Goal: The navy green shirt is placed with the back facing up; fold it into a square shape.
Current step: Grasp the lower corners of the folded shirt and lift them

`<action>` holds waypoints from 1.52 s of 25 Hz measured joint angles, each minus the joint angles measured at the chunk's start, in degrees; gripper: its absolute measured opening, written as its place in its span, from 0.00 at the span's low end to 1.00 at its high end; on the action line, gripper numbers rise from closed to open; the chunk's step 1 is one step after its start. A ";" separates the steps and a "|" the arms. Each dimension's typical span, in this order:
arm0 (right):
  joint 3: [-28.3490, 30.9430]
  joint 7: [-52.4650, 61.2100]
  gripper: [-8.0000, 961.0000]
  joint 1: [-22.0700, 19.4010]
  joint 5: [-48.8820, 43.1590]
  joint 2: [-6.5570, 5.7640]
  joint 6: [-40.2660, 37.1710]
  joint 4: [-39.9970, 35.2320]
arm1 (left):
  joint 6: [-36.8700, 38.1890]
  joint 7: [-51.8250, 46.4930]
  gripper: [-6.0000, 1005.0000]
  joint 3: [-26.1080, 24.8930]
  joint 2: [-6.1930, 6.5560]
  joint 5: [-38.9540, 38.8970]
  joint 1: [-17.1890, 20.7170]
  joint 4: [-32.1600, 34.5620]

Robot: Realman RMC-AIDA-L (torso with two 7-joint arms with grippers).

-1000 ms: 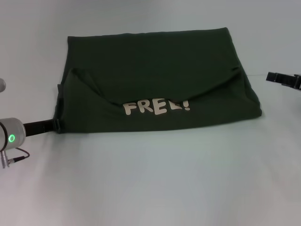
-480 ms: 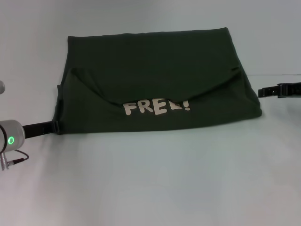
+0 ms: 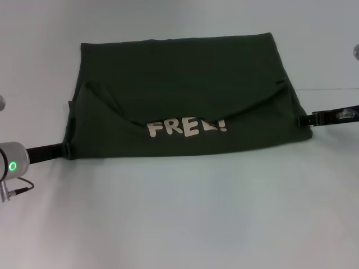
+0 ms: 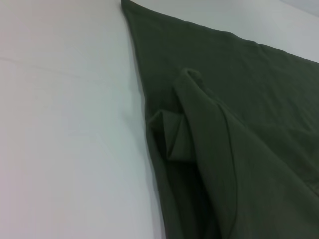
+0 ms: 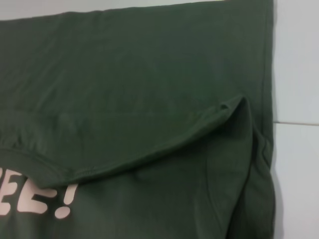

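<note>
The left tool (image 3: 66, 149) sits low at the shirt's near left corner, tip touching the fabric edge; whether it is released or clenched cannot be told. The right tool (image 3: 303, 120) reaches in from the right, tip at the shirt's right edge, grip likewise not discernible. The navy green shirt (image 3: 185, 84) lies flat mid-bench, partly folded, with an upper layer curving down over a lower layer that bears cream "FREE!" lettering (image 3: 187, 127). The bench (image 3: 185, 213) is pale and plain.
</note>
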 joint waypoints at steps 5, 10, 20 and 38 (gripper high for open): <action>-2.19 -0.20 0.77 -0.16 -0.04 1.58 3.95 0.03 | 0.04 -0.07 0.02 0.10 0.00 0.01 -0.03 0.01; -3.43 -1.14 0.77 -0.16 -0.08 2.83 5.71 0.09 | 0.05 -0.15 0.02 0.04 0.00 0.08 -0.02 0.01; -4.00 -1.87 0.77 0.08 -0.12 3.30 6.32 0.67 | -0.04 -0.20 0.02 0.03 0.06 0.04 -0.08 0.10; -7.03 -6.23 0.77 -0.08 -0.12 5.35 10.35 0.82 | -0.23 -0.17 0.02 -0.17 0.18 0.03 -0.04 0.17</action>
